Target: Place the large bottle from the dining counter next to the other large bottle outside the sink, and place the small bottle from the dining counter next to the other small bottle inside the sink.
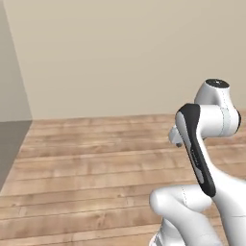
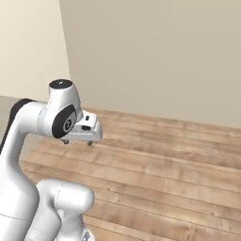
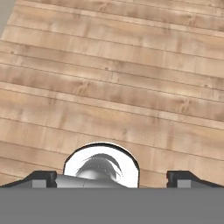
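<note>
1. So, the arm is folded up on itself, sitting in the lower right of the left base view and the lower left of the right base view.
2. The gripper hangs off the wrist in the middle left of the right base view, pointing down at the wooden floor. In the hand view its two dark finger tips sit far apart at the bottom corners, so the fingers are spread wide with nothing between them, just planks and part of the robot's own white body underneath.
3. Behind the floor there's a plain beige wall across the top of both base views, with a corner at the upper left of the right base view.
4. A grey panel runs down the left edge of the left base view; can't tell what it belongs to.
5. As for the bottles, the sink and the dining counter, I can't tell where any of them are from these shots.
</note>
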